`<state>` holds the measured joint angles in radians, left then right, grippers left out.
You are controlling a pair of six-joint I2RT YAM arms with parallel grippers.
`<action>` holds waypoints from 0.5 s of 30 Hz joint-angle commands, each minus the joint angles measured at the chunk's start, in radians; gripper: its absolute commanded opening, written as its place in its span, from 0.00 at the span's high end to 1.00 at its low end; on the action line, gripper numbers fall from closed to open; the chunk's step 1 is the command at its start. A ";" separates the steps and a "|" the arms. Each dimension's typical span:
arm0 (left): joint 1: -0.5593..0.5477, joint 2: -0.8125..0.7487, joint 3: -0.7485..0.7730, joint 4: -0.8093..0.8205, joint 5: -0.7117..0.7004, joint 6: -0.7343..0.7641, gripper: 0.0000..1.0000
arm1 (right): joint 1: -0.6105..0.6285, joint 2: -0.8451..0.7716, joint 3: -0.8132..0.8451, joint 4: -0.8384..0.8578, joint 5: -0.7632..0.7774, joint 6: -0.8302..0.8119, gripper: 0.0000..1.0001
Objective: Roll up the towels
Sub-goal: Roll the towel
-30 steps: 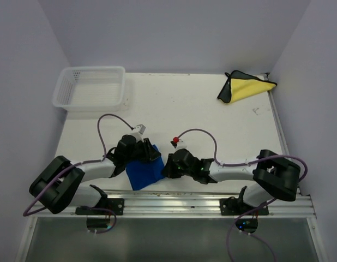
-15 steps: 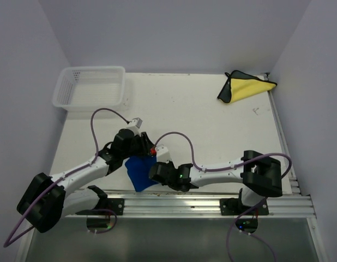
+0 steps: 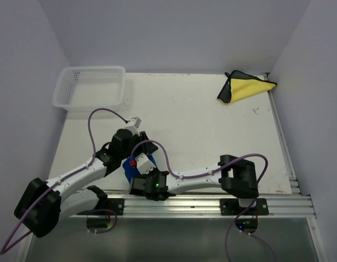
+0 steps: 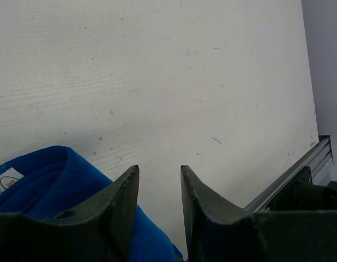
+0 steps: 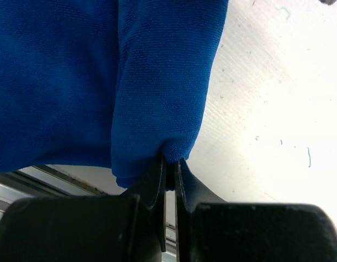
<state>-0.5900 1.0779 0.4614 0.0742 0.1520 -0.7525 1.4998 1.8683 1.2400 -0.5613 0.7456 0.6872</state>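
We see the right gripper (image 5: pixel 170 164) clamped on a fold at the edge of the blue towel (image 5: pixel 76 82). Its 2 fingers nearly meet, with cloth bunched between the tips. From that pinch the towel spreads up and to the left in the right wrist view, doubled over itself, and bare table (image 5: pixel 266 109) shows to the right of it.

The left gripper (image 4: pixel 159 174) stands parted. We see table surface and some of the blue towel in the gap between its 2 fingers, and it grips nothing. A rolled or folded rim of the blue towel lies against the outer side of one finger in the left wrist view.

From above, both arms reach in toward the near middle of the table, where the blue towel sits mostly hidden under the 2 wrists, just beyond the metal rail (image 3: pixel 212 203) at the near edge.

The yellow towel (image 3: pixel 250 88), with its dark edging turned over on one side, lies crumpled at the far right corner, well apart from both grippers. A white mesh basket (image 3: pixel 92 70) stands at the far left corner.
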 commanded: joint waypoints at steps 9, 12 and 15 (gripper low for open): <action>0.005 -0.061 -0.020 -0.013 0.018 -0.015 0.59 | 0.014 0.132 0.265 -0.391 0.187 0.086 1.00; 0.005 -0.046 -0.018 -0.004 0.023 -0.008 0.59 | 0.011 0.161 0.277 -0.459 0.219 0.109 1.00; 0.004 -0.030 -0.015 0.022 0.032 -0.010 0.59 | 0.011 0.176 0.279 -0.517 0.236 0.146 1.00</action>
<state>-0.5896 1.0374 0.4461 0.0574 0.1577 -0.7662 1.5108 2.0262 1.4899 -0.9508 0.8967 0.7696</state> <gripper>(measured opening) 0.409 0.040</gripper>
